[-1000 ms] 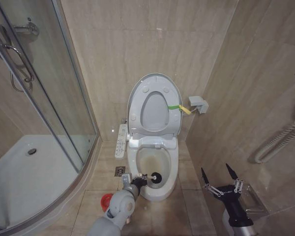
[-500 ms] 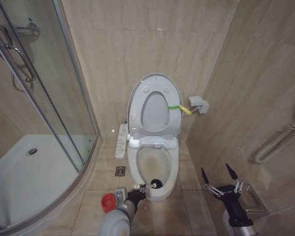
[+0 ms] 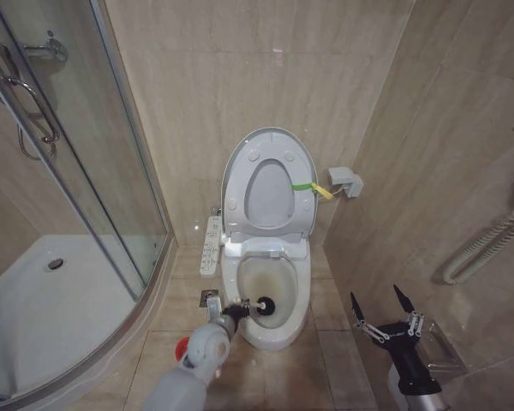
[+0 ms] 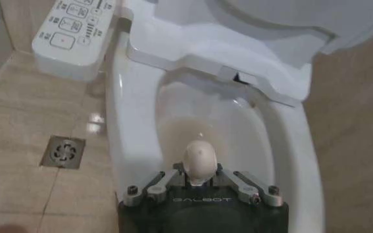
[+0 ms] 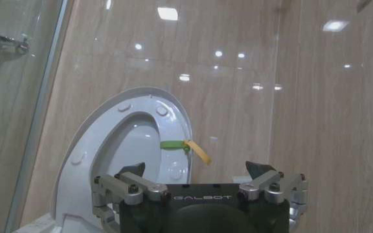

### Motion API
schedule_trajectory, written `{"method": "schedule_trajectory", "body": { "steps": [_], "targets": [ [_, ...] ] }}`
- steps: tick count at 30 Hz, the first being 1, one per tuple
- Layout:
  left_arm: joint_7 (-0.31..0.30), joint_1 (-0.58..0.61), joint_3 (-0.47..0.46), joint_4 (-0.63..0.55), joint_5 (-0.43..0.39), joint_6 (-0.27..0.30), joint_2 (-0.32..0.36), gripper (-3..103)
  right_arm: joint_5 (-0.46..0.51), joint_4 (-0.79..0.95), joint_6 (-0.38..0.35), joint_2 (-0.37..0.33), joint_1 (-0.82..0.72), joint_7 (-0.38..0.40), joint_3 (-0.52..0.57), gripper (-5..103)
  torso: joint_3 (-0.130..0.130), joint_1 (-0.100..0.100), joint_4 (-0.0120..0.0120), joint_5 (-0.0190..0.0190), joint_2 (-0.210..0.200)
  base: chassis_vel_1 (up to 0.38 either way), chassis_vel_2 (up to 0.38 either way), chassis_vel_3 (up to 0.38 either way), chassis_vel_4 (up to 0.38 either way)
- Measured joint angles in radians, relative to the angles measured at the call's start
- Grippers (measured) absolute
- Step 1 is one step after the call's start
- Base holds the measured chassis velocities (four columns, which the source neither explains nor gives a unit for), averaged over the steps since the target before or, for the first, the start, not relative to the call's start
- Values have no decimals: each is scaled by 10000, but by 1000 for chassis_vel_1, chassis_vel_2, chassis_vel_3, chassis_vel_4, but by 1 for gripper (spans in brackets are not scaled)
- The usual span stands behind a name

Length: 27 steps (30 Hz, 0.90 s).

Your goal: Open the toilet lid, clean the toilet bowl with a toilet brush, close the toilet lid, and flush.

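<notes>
From up high, by the robot's head, I see the toilet lid [image 3: 268, 184] standing straight up against the tan wall, with the seat ring up against it. Below it the toilet bowl [image 3: 301, 295] is open and has a yellow-brown stain inside. The left claw [image 3: 236, 309] sits at the bowl's near left rim and is clenched on the toilet brush [image 3: 265, 306]. The brush's dark round head is inside the bowl, near the front. A red cup holder [image 3: 182, 348] stands on the floor just beside the left arm. The right claw [image 3: 382, 310] waits off to the right, well apart from the toilet, with its two fingers spread wide and nothing in them.

From the left wrist, the left claw [image 4: 200, 179] pinches the pale handle end of the toilet brush [image 4: 198, 158] right over the stained toilet bowl [image 4: 128, 116]. A white button panel [image 4: 73, 34] sits beside the bowl, and a floor drain [image 4: 64, 151] is in the tiles.

From the right wrist, the right claw [image 5: 197, 170] is released, and the toilet lid [image 5: 99, 141] stands up behind it, with a green and yellow tag [image 5: 181, 145] on its edge.
</notes>
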Motion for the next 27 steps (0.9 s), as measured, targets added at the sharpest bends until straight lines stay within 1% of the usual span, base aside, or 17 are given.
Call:
{"method": "schedule_trajectory", "body": {
  "steps": [1, 4, 5, 7, 8, 10, 13, 15, 16, 17, 18, 20, 22, 23, 25, 26, 27],
  "targets": [
    [0, 0, 0, 0, 0, 0, 0, 18, 0, 0, 0, 0, 0, 0, 0, 100, 0, 0, 0, 0, 0, 0, 0, 0, 0],
    [372, -480, 25, 661, -32, -302, 34, 18, 0, 0, 0, 0, 0, 0, 0, 100, 1, 0, 0, 0, 0, 0, 0, 0, 0],
    [372, -480, 25, 661, -32, -302, 34, 18, 0, 0, 0, 0, 0, 0, 0, 100, 1, 0, 0, 0, 0, 0, 0, 0, 0],
    [746, -675, 40, 946, 0, -515, 67, 18, 0, 0, 0, 0, 0, 0, 0, 100, 1, 1, 1, 0, 0, 0, 0, 0, 0],
    [746, -675, 40, 946, 0, -515, 67, 18, 0, 0, 0, 0, 0, 0, 0, 100, 1, 1, 1, 0, 0, 0, 0, 0, 0],
    [998, -658, 53, 883, 51, -581, 112, 18, 0, 0, 0, 0, 0, 1, 1, 100, 1, 1, 0, 1, -1, 0, 0, 0, 0],
    [1179, -482, 79, 524, 186, -566, 172, 18, 0, 0, 0, 0, 0, 0, 0, 100, 1, 1, 3, 1, -1, 0, 0, 0, 0],
    [1790, -208, 89, 203, 768, -686, 243, 18, 0, 0, 0, 0, 0, 0, 0, 100, 0, 0, 1, 1, 0, 0, 0, 0, 0],
    [2276, -125, 86, 246, 1236, -963, 284, 18, 0, 0, 0, 0, 0, 0, 0, 100, 0, 0, 2, 1, 0, 0, 0, 0, 0],
    [2626, -87, 75, 349, 1553, -1195, 302, 18, 0, 0, 0, 0, 0, 0, 0, 100, 0, 0, 1, 1, 0, 0, 0, 0, 0],
    [2626, -87, 75, 349, 1553, -1195, 302, 18, 0, 0, 0, 0, 0, 0, 0, 100, 0, 0, 1, 1, 0, 0, 0, 0, 0],
    [3318, -56, 19, 766, 2180, -1819, 333, 18, 0, 0, 0, 0, 0, 0, 0, 100, 0, 0, 2, 0, 0, 0, 0, 0, 0],
    [3700, -72, -22, 1083, 2444, -2266, 333, 18, 0, 0, 0, 0, 0, 0, 1, 100, 0, 0, 2, 1, 0, 0, 0, 0, 0],
    [4431, -202, -87, 1797, 3157, -3246, 279, 18, 0, 0, 0, 0, 1, 0, 0, 100, -1, 0, 0, 0, 0, 0, 0, 0, 0],
    [4893, -272, -118, 2214, 3642, -4038, 243, 18, 0, 0, 0, 0, 0, 0, 0, 100, 0, 1, 1, 0, 0, 0, 0, 0, 0],
    [4893, -272, -118, 2214, 3642, -4038, 243, 18, 0, 0, 0, 0, 0, 0, 0, 100, 0, 1, 1, 0, 0, 0, 0, 0, 0],
    [5233, -322, -148, 2495, 3984, -4657, 201, 18, 0, 0, 0, 0, 0, 0, 0, 100, -1, 0, 0, 0, 0, 0, 0, 0, 0]
  ]
}}
